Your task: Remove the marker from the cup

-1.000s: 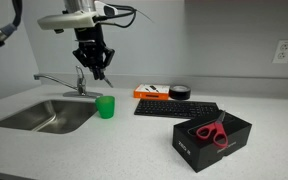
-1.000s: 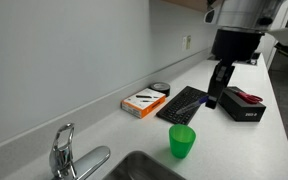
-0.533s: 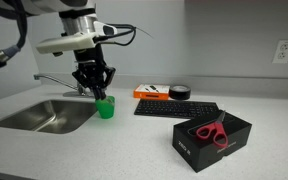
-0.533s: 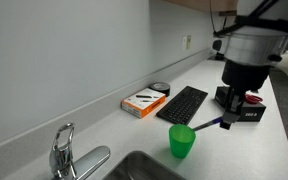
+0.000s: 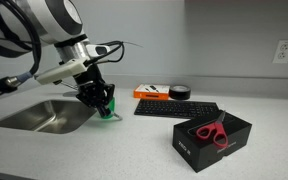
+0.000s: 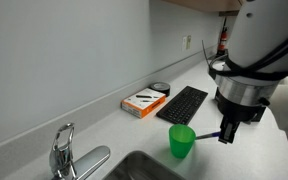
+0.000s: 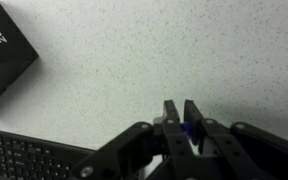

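Observation:
The green cup (image 6: 182, 141) stands upright on the counter by the sink. In an exterior view it is mostly hidden behind my gripper (image 5: 97, 99), with only a bit of the cup's green (image 5: 110, 113) showing. My gripper (image 6: 227, 129) is low over the counter just beside the cup and shut on the blue marker (image 6: 208, 136). The marker sticks out roughly level toward the cup's side, outside the cup. In the wrist view the jaws (image 7: 181, 112) are pinched together, with the marker's blue (image 7: 191, 130) between them above the speckled counter.
A black keyboard (image 5: 176, 109) (image 6: 184, 103) lies mid-counter. A black box holding red scissors (image 5: 212, 136) stands near the front. An orange box (image 6: 144, 101) and a roll of black tape sit by the wall. The sink (image 5: 44, 115) and faucet (image 6: 62, 150) adjoin the cup.
My gripper has come down from above the cup to counter height beside it, carrying the marker. The arm has leaned in over the cup. The cup has stayed put.

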You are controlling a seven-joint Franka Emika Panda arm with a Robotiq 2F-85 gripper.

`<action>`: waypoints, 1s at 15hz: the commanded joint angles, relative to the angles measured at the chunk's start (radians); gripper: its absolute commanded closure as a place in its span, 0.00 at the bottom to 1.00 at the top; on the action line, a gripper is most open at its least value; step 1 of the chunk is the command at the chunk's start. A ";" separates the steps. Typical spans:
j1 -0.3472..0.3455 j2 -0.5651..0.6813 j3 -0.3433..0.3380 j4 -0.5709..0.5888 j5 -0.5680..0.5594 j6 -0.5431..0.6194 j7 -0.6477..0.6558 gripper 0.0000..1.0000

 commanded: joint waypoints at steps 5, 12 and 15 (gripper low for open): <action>0.007 0.065 0.009 0.039 0.009 -0.038 0.027 0.38; 0.009 0.078 -0.009 0.107 0.094 -0.085 -0.041 0.00; 0.008 0.067 -0.008 0.093 0.082 -0.074 -0.031 0.00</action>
